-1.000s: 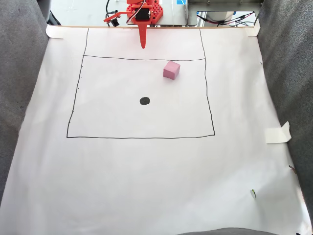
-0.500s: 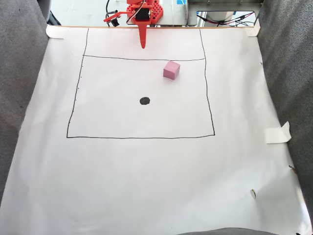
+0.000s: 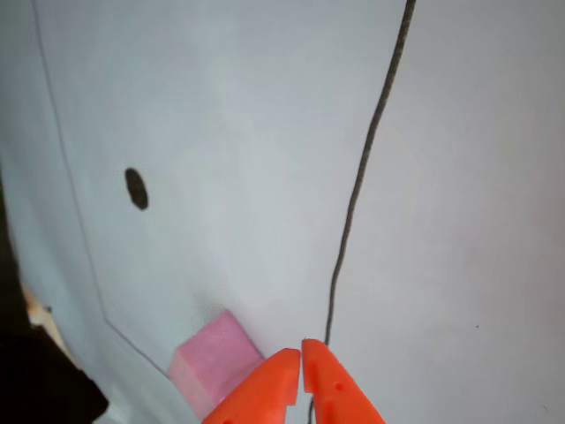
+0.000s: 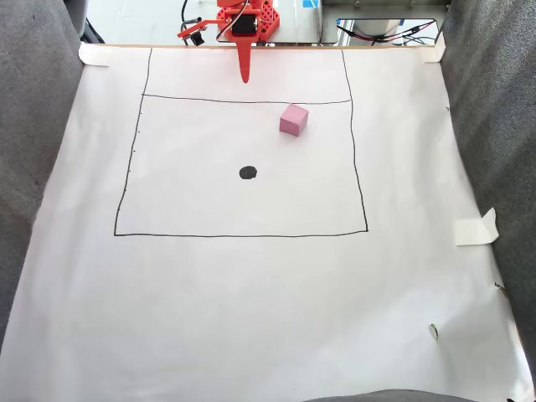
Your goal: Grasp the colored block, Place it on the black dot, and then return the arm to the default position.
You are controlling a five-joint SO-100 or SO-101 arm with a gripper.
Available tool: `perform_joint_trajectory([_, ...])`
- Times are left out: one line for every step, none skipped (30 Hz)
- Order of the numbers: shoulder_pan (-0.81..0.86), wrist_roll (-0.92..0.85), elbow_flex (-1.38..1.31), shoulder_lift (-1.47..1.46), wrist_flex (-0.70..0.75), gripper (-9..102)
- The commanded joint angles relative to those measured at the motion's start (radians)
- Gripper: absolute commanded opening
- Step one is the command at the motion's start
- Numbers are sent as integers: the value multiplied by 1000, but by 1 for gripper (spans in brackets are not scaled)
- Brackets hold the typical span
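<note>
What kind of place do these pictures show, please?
Probably a home-made robot test bench: white paper sheet taped down with a hand-drawn rectangle, a black dot, a pink block, and an orange gripper.

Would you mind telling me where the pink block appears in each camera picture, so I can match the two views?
Other view: the pink block sits at the bottom edge, left of centre, beside the orange gripper tips.
Fixed view: the pink block lies upper right of centre, inside the drawn rectangle, just under its top line.
Shared landmark: the black dot, apart from the block in both.
</note>
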Motion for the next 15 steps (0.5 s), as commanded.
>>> perform_joint_trajectory([3, -17, -9, 3, -12, 0])
perform_joint_trajectory([2, -26, -9, -6, -29, 0])
perform_joint_trajectory([0, -37, -12, -20, -46, 0])
perform_joint_trajectory([-3, -43, -25, -43, -61, 0])
perform_joint_trajectory([-6, -51, -41, -75, -78, 0])
perform_joint_trajectory([-8, -57, -67, -117, -94, 0])
perform_joint_trajectory([-8, -55, -101, -160, -100, 0])
perform_joint_trajectory([-9, -49, -147, -204, -98, 0])
perform_joint_trajectory([-11, -41, -199, -250, -89, 0])
perform_joint_trajectory([-11, -31, -249, -293, -74, 0])
perform_joint_trajectory([-11, -20, -293, -333, -63, 0])
perform_joint_trajectory([-11, -11, -331, -367, -58, 0])
perform_joint_trajectory([-11, -5, -365, -396, -60, 0])
perform_joint_trajectory([-15, 3, -399, -433, -66, 0])
perform_joint_trajectory([-18, 17, -434, -480, -71, 0])
